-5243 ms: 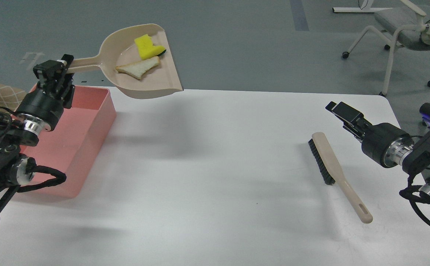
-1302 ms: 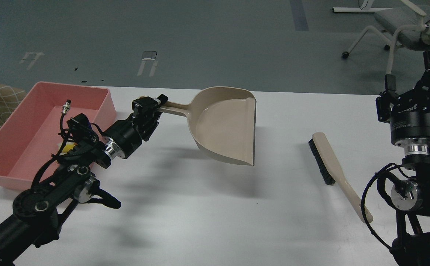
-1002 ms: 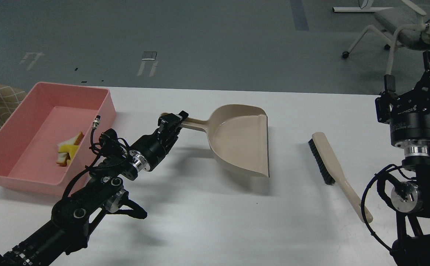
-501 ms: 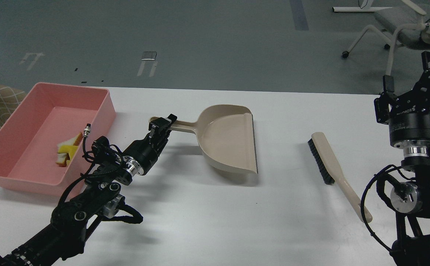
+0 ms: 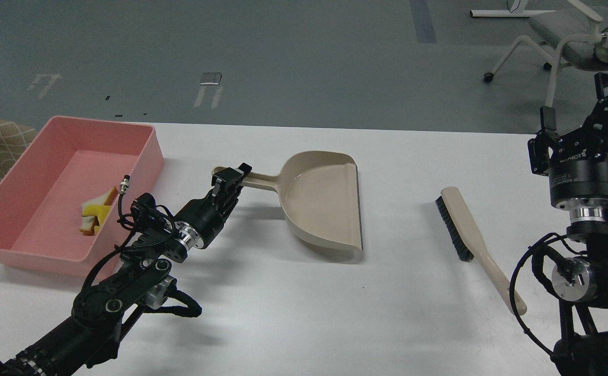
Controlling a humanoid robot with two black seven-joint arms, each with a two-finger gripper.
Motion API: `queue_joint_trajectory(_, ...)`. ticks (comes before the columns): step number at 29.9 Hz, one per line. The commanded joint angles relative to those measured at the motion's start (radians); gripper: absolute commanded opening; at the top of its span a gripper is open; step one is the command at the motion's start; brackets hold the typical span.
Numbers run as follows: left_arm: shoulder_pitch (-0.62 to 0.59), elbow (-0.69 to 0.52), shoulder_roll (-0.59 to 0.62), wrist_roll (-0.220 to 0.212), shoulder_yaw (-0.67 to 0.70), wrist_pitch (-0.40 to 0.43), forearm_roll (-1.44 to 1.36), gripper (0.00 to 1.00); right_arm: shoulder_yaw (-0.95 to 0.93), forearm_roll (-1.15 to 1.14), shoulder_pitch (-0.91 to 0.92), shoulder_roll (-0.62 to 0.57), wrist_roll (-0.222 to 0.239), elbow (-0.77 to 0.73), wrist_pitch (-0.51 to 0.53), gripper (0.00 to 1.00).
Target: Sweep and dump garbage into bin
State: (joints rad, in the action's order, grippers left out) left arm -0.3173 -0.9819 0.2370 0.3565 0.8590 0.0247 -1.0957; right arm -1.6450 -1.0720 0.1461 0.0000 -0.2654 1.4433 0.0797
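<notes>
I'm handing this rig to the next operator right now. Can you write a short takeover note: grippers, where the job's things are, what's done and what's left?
Left gripper: at the dustpan handle; whether it grips cannot be told. The pan is empty; whether it rests on the table or is held just above it cannot be told.
Right gripper: raised at the right edge, holding nothing visible; it is open.
Garbage: bread slice and yellow sponge chunk lie in the pink bin.
Brush: on the table, right of the pan.
Done: sweeping and dumping.
Left: probably just releasing the dustpan and pulling the left arm back.

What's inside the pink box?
Inside the pink box lie a white bread slice and a yellow sponge chunk, touching. Their undersides are hidden.
</notes>
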Motion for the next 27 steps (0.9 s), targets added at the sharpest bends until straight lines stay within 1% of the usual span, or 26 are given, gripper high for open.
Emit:
queue_joint_trajectory(1,0.004,0.000,0.019,-0.007,0.000,0.001,-0.001,0.71,0.001,0.001,-0.002,0.000,0.000,0.005,0.000,0.97)
queue_joint_trajectory(5,0.003,-0.001,0.030,-0.010,0.000,0.004,0.007,0.80,0.001,0.001,-0.003,0.000,0.000,0.005,0.000,0.97)
queue_joint_trajectory(17,-0.045,-0.012,0.139,-0.011,0.012,0.001,0.019,0.83,-0.001,0.001,-0.005,0.000,0.000,0.005,0.000,0.97)
queue_joint_trajectory(21,-0.062,-0.031,0.173,-0.011,0.018,0.001,0.069,0.85,-0.003,0.001,-0.005,0.000,0.000,0.005,-0.001,0.97)
queue_joint_trajectory(23,-0.081,-0.085,0.215,-0.005,0.020,0.007,0.129,0.90,-0.004,0.000,-0.003,0.000,0.005,0.005,-0.001,0.98)
queue_joint_trajectory(24,-0.083,-0.106,0.229,-0.004,0.022,0.008,0.143,0.91,-0.004,0.000,-0.003,0.000,0.005,0.005,-0.001,1.00)
queue_joint_trajectory(26,-0.092,-0.167,0.272,0.002,0.028,0.009,0.201,0.95,-0.004,0.000,0.007,0.000,0.005,-0.009,-0.006,1.00)
queue_joint_trajectory(27,-0.092,-0.167,0.272,0.002,0.028,0.009,0.201,0.95,-0.004,0.000,0.007,0.000,0.005,-0.009,-0.006,1.00)
